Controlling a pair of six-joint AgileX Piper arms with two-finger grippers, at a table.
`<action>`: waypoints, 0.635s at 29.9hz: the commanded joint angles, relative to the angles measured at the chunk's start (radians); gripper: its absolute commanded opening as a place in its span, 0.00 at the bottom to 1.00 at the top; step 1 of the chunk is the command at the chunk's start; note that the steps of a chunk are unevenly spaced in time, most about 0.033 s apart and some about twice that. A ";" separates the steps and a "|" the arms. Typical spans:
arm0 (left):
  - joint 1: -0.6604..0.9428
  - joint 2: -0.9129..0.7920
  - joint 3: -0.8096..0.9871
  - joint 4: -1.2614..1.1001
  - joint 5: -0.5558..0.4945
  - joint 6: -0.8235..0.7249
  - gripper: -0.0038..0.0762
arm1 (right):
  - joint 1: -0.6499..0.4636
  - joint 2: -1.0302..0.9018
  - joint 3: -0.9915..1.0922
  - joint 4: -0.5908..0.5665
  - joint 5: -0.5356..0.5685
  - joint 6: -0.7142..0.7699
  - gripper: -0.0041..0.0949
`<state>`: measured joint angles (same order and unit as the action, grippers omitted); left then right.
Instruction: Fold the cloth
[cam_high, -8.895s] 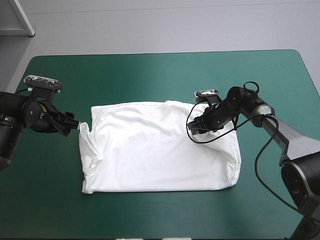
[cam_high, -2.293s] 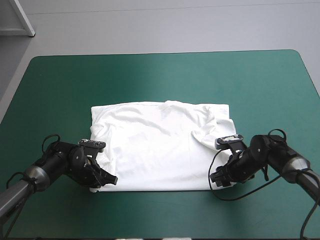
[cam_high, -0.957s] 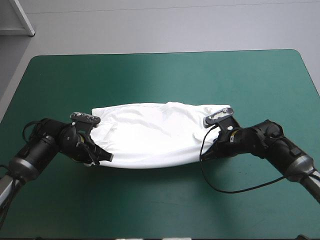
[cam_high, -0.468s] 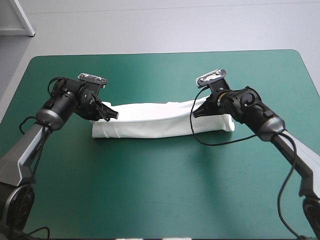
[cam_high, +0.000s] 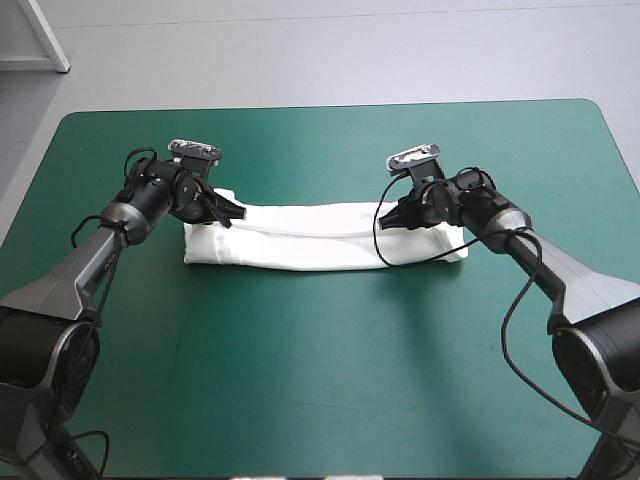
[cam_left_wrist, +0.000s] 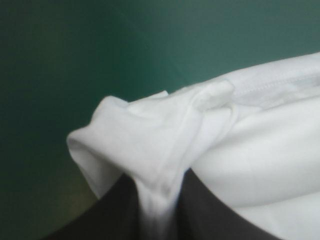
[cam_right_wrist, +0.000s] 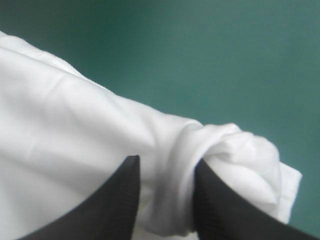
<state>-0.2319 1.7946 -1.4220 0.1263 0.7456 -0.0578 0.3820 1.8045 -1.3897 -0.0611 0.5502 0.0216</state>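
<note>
High view: the T-shirt (cam_high: 320, 237) lies as a long, narrow folded band running left to right, a little above the middle of the frame, on the teal-green bench (cam_high: 320, 380). The left hand (cam_high: 225, 213) sits at the band's left end, in the upper left of the frame, its arm reaching up from the lower left corner. The right hand (cam_high: 393, 218) sits near the band's right end, right of centre, and a short stretch of white cloth goes on past it toward the right.

Left wrist view: the two black fingers (cam_left_wrist: 110, 212) are nearly closed, pinching a bunched ridge of white fabric that rises between them; ahead of them the cloth swells into a rounded fold with the teal-green cover beyond.

Right wrist view: the black fingers (cam_right_wrist: 120, 200) are clearly apart, around a rolled edge of the T-shirt. A knot-like bunch of cloth lies just beside one finger.
</note>
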 joint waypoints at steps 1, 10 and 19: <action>0.003 -0.029 -0.034 0.001 -0.064 -0.021 0.41 | -0.007 -0.033 -0.034 0.043 -0.098 -0.013 0.73; 0.003 -0.034 -0.045 0.075 -0.048 -0.035 0.81 | -0.010 -0.114 -0.035 0.030 -0.165 0.055 0.76; 0.003 -0.087 -0.194 0.042 0.075 -0.036 0.76 | -0.018 -0.259 -0.035 -0.005 -0.087 0.062 0.76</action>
<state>-0.2310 1.7807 -1.5440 0.1862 0.8018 -0.0838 0.3812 1.6238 -1.3926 -0.0411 0.4713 0.0785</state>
